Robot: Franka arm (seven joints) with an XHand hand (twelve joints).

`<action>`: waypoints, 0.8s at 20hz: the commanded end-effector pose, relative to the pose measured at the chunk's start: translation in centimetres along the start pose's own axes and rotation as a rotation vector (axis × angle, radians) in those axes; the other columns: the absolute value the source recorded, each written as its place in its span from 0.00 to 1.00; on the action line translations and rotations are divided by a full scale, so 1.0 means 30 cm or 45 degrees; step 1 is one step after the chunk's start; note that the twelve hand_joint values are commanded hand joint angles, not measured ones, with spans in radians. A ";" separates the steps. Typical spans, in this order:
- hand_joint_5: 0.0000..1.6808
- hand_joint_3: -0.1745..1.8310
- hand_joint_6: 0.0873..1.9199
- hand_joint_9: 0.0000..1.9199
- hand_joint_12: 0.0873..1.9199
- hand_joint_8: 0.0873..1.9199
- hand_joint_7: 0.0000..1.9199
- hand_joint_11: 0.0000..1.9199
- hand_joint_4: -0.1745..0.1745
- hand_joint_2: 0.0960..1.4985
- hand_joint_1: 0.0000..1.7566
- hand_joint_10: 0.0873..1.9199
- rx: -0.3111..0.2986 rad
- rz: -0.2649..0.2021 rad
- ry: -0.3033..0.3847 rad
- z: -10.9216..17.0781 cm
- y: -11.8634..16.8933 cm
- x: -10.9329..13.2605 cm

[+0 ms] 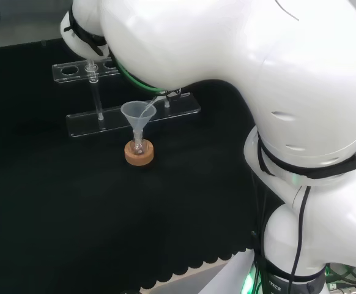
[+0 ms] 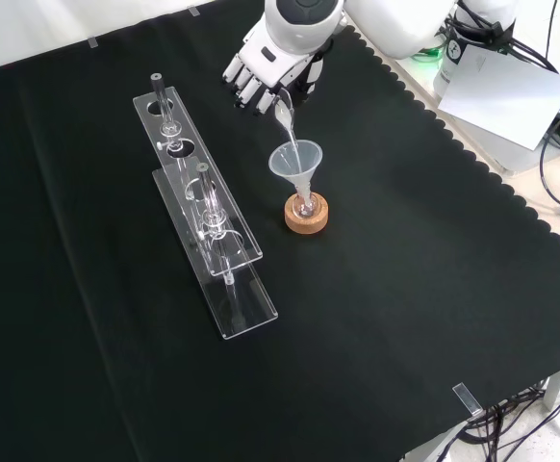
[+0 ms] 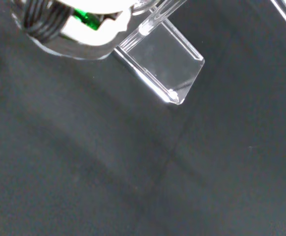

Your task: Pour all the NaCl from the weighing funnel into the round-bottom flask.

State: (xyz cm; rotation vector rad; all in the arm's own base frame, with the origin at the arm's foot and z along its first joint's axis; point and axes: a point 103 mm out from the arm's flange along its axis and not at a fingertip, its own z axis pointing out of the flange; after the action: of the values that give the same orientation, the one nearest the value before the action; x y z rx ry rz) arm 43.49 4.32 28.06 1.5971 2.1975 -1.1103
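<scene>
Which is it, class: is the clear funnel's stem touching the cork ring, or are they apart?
Cannot tell. In the front view the funnel stem ends inside the cork ring, but clear glass hides any contact.

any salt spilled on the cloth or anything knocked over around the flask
Nothing stands out. The hand tips the weighing funnel into the clear funnel, which sits upright in the flask on its cork ring. No white grains show on the black cloth, and the clear rack stands upright.

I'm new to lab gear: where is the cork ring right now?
In the front view the cork ring sits mid-cloth, right of the clear rack, under the funnel the hand pours into.
</scene>
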 end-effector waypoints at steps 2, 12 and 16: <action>0.74 0.41 0.35 0.50 0.56 0.26 0.38 0.39 1.00 0.41 0.64 0.15 0.009 0.009 -0.059 -0.027 -0.006 0.001; 0.74 0.41 0.35 0.50 0.56 0.26 0.37 0.39 1.00 0.41 0.64 0.15 0.027 0.011 -0.114 -0.042 -0.006 0.008; 0.74 0.41 0.35 0.50 0.56 0.26 0.37 0.39 1.00 0.41 0.64 0.15 0.028 0.010 -0.131 -0.047 -0.005 0.012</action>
State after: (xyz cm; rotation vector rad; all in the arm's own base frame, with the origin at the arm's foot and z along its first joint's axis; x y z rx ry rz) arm 43.57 5.41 28.86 1.5275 2.1255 -1.1846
